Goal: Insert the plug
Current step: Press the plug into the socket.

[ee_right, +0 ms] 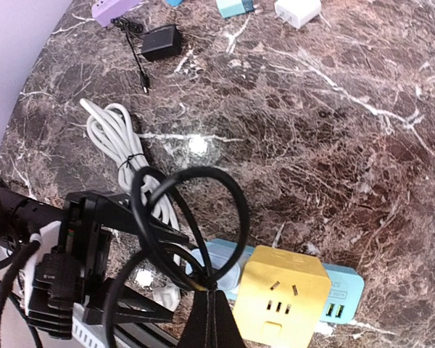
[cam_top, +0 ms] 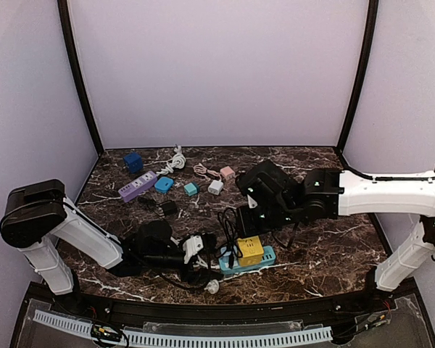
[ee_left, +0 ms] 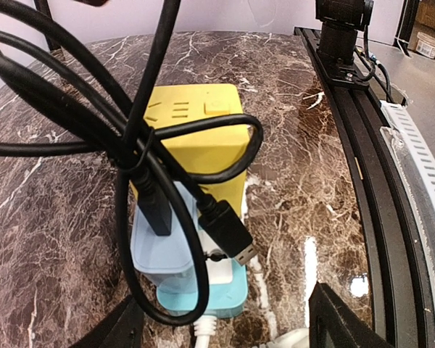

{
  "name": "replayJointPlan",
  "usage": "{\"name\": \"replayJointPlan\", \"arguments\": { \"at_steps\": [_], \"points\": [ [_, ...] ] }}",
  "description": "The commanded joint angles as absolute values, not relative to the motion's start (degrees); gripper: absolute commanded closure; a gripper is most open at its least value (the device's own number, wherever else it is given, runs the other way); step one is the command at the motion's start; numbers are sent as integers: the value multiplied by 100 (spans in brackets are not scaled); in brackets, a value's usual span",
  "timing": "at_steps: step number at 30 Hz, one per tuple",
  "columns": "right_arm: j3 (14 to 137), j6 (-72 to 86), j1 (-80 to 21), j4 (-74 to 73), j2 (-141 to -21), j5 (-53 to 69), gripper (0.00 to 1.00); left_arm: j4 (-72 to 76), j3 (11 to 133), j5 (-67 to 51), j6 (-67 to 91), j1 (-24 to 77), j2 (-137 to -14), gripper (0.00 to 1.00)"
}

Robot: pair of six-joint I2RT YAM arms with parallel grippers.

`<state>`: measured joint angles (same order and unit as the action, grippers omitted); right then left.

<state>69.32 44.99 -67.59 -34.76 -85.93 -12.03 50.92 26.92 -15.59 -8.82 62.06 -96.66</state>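
USB plug (ee_left: 228, 230), black with a metal tip, is hanging in the air on a looped black cable (ee_left: 134, 141), just over the near end of a teal power strip (ee_right: 344, 286) that is lying on the marble table (cam_top: 326, 254). A yellow adapter cube (ee_left: 199, 130) is sitting plugged into the top of that strip.

The right gripper (ee_right: 212, 319) is reaching in from above with its fingers pinched together on the cable, some way up from the plug, so the plug is dangling loose below the grip and is not being held directly. The plug's long axis is tilting, with the metal tip pointing down and toward the table's near edge (as the left wrist camera shows it).

The left gripper (ee_left: 228, 322) is waiting low at the strip's cord end with its fingers apart and nothing clamped between them. It is sitting nearer to the plug than the right fingertips are.

The strip's small USB ports (ee_right: 333, 312) are lying on the top face past the yellow cube. Judging from this, the plug is pointing away from them and probably needs turning and steadying.
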Motion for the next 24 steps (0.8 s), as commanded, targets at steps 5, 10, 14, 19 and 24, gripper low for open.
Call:
{"name": "replayJointPlan", "arguments": {
  "at_steps": [5, 10, 14, 19, 24],
  "points": [
    [6402, 4557, -6557, -3197, -8819, -1079, 100, 5089, 2565, -1517, -970, 6262, -9475, 31],
    [5640, 4918, -6499, -2663, -9023, -614, 100, 5089, 2543, -1544, -949, 6271, -9468, 31],
    [6111, 4614, -6504, -3403, -8943, -639, 100, 5109, 2567, -1514, -969, 6267, -9459, 31],
    [6724, 3539, -6362, -3861, -8131, -1091, 97, 5134, 2537, -1450, -1082, 6268, -9353, 31],
    [6311, 708, -5981, -3377, -7433, -296, 14, 4939, 2361, -1193, -1357, 6267, -8960, 30]
  ]
}}
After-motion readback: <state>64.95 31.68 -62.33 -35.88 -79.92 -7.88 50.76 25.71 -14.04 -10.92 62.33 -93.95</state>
